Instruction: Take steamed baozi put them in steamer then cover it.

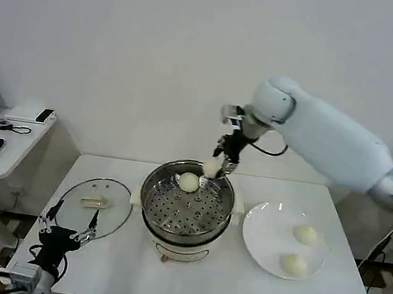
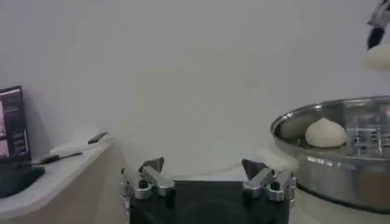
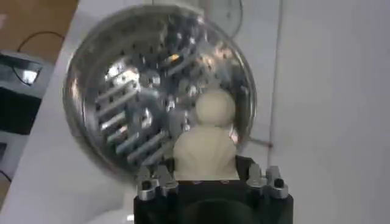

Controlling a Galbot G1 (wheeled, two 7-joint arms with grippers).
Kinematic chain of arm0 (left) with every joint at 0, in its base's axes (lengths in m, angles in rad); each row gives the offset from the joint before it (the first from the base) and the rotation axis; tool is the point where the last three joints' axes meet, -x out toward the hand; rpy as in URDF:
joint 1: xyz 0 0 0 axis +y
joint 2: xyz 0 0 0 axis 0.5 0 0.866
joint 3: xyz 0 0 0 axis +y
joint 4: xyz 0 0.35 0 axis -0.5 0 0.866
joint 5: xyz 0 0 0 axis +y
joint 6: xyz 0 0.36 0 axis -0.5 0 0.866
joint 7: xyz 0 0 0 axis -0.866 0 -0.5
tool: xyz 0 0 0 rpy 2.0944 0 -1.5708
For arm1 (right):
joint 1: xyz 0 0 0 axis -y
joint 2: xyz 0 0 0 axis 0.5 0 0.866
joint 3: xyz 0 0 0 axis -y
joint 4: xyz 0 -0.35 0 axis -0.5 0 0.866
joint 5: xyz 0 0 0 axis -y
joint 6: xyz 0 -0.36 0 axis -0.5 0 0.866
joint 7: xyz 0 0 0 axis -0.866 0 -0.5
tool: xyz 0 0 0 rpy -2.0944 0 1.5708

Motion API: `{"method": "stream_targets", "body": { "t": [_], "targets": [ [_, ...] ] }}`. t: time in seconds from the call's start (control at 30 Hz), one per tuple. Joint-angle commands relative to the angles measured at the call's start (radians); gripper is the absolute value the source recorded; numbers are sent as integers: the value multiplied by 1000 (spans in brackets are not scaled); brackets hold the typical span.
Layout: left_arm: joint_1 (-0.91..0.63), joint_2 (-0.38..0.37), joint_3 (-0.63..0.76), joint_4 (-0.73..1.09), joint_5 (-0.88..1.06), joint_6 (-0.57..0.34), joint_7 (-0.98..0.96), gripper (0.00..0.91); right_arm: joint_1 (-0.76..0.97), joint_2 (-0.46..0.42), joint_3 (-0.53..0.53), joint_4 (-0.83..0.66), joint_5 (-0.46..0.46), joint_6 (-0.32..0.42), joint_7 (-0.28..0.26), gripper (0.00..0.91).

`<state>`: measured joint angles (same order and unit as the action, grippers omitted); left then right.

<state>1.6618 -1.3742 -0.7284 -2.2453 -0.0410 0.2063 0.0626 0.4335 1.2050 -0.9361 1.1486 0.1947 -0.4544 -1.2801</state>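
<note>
Right gripper (image 1: pixel 215 167) pinches a cream-white round bun (image 3: pixel 205 156) above the shiny round steel steamer's (image 1: pixel 154 185) far rim; left gripper (image 1: pixel 63 234) spread, idle.

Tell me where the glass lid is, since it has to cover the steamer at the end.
In the head view the lid lies flat on the table, to the left of the steamer and just beyond the idle left gripper.
</note>
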Motion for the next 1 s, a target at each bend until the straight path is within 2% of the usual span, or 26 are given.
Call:
{"method": "stream_targets", "body": {
  "t": [0.03, 0.23, 0.53, 0.93, 0.97, 1.0],
  "targets": [
    [5, -2, 7, -9, 1, -5, -1, 907, -49, 142, -21, -74, 1, -11, 1, 675],
    [15, 14, -1, -7, 0, -5, -3, 907, -102, 184, -14, -118, -24, -7, 7, 675],
    [8, -2, 16, -5, 2, -6, -4, 907, -144, 238, -8, -155, -39, 1, 37, 675],
    [10, -2, 18, -6, 2, -7, -5, 907, -163, 254, -13, -162, -51, 2, 43, 675],
    [10, -2, 18, -6, 2, -7, -5, 907, -166, 254, -13, -164, -55, 4, 46, 705],
    [11, -2, 18, -6, 2, -7, -5, 907, -169, 254, -13, -166, -56, 4, 50, 907]
  ]
}}
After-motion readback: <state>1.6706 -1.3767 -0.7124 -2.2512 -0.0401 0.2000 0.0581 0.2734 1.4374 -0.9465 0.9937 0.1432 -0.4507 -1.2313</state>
